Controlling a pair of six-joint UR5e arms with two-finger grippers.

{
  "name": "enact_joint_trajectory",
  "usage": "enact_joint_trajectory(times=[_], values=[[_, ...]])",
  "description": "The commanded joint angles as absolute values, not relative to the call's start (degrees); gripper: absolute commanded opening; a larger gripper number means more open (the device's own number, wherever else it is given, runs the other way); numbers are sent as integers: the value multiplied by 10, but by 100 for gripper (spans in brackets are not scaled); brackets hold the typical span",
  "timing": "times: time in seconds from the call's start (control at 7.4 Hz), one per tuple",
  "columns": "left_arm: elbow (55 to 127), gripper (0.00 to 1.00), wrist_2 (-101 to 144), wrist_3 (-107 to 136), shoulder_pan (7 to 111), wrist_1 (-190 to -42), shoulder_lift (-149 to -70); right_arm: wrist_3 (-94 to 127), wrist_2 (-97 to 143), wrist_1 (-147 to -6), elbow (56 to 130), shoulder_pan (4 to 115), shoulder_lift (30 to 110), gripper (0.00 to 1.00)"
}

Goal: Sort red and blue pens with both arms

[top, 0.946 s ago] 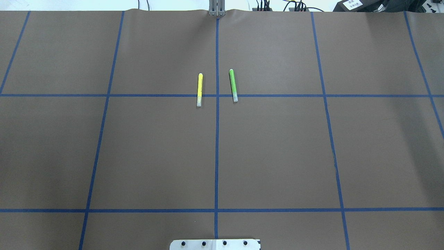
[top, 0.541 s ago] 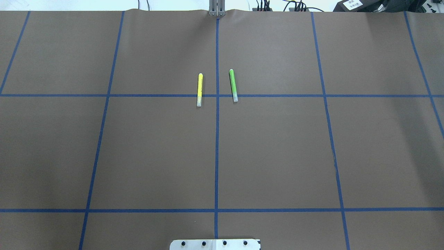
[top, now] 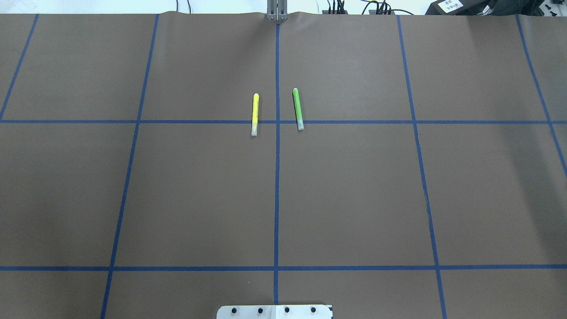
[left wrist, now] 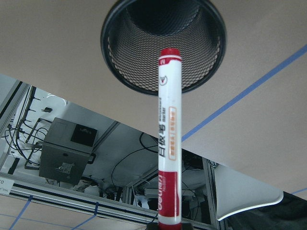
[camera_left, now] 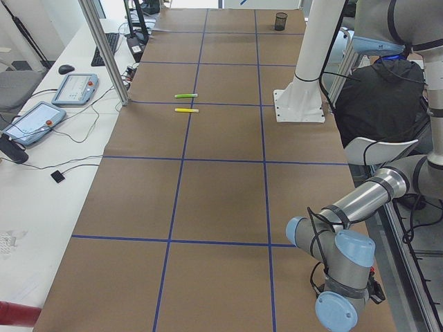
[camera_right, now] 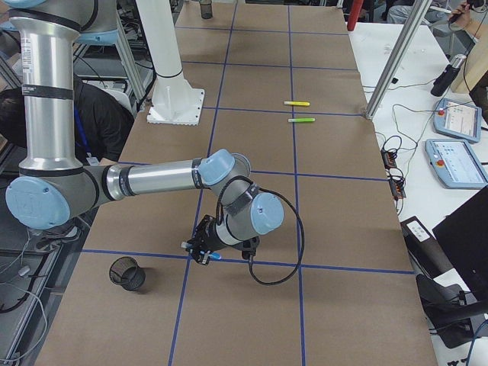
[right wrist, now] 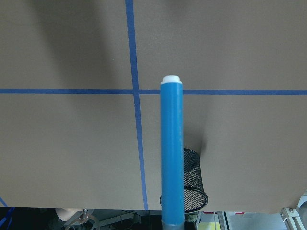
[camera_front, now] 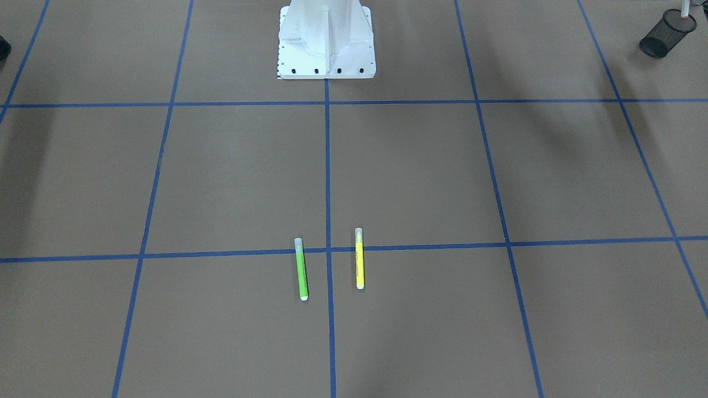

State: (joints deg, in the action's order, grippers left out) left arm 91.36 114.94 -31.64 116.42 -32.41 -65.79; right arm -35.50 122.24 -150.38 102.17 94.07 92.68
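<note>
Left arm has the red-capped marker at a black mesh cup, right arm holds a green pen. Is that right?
No. The right arm holds the blue pen, as the right wrist view shows; the green pen lies on the table. The red-capped marker at the mesh cup is correct.

Yellow pen [top: 254,114] and green pen [top: 298,109] lie just above the overhead view's centre, open mat [top: 398,199] all around. The pedestal base [top: 274,312] blocks bottom centre.

Green pen [top: 298,109] — yellow pen [top: 255,114] alongside
</note>
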Motion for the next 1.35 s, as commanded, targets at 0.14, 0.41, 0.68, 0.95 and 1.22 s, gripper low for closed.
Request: enact_joint_trajectory(times=[0.14,0.41,0.68,0.95,1.22], values=[[889,0,1149,-313,1167,-331,-662,-355,1223,-1504,1021,941,926,0],[864,0,1150,-311,1167,-341,-675,-355,1223,-1504,1021,941,926,0],[840,22,1152,-311,1167,-365,-691,-355,1226,-1506,1021,941,927,0],[835,49,1155,-302,1167,-368,-695,-354,1230,-1506,1021,941,927,0],[838,100,1156,-301,1167,-368,-701,-354,1231,-1506,1022,941,927,0]])
